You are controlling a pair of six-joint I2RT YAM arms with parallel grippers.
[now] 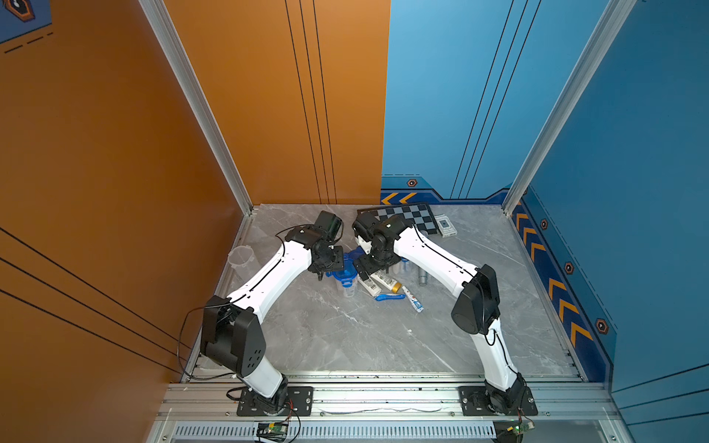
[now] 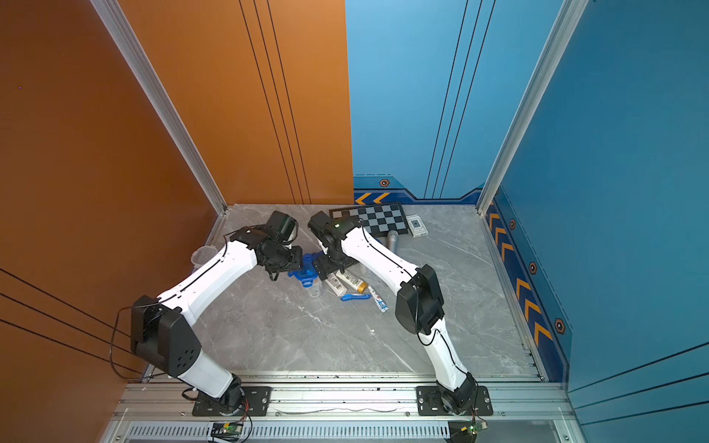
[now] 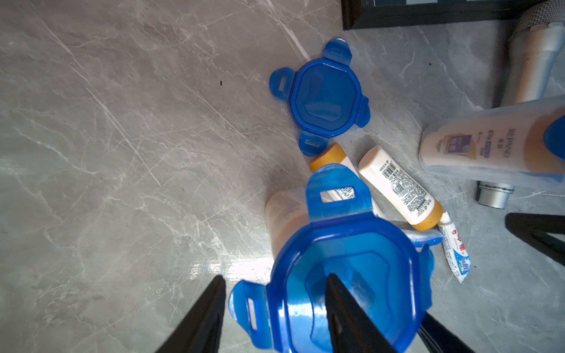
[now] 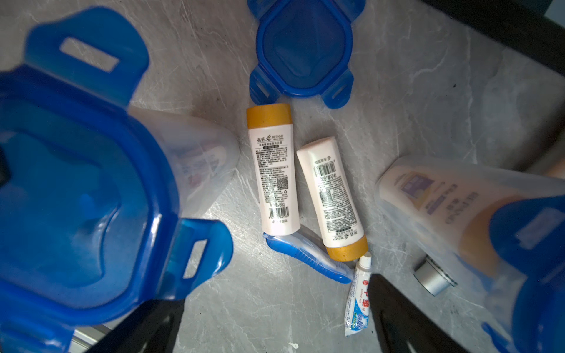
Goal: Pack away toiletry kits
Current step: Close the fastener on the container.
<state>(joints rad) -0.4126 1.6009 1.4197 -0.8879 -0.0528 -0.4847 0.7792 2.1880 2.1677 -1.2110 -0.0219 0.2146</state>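
Observation:
A clear cup with a blue four-tab lid stands under my left gripper. The jaws are half open and straddle one lid tab, one finger beside the tab, the other over the lid; no grip shows. My right gripper hangs open. Under it lie two white bottles with orange caps, a blue toothbrush and a toothpaste tube. A loose blue lid lies flat on the table. A second lidded cup holds a bottle. In both top views the lidded cup sits between the grippers.
An empty clear cup stands at the left table edge. A silver microphone lies beneath the right arm. The chessboard and a small card box are at the back wall.

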